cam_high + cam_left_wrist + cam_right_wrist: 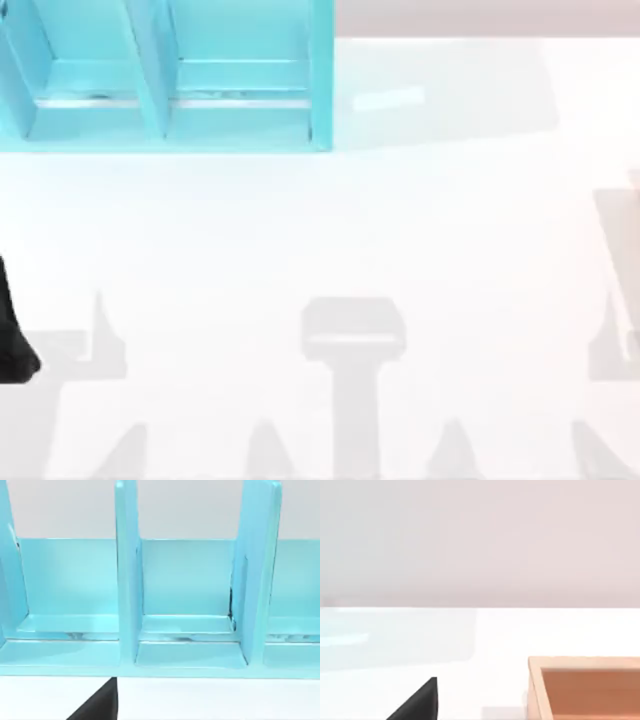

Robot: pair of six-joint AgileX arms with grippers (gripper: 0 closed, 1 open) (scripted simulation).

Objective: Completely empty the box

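Two containers show on the white table (320, 230). A turquoise divided rack (170, 80) sits at the far left corner, and a wooden box (585, 687) lies near the right edge, seen close in the right wrist view and as a thin strip at the top view's right border. The rack's compartments look bare in the left wrist view, with nothing standing between the dividers. The wooden box shows one corner and part of its inner wall; its floor is hidden, so whether anything is left inside cannot be judged. How far the emptying has got is therefore unclear. My left arm (15, 335) is a dark shape at the left edge, facing the rack; whether its fingers are spread or pressed together I cannot tell, and likewise for the right gripper.
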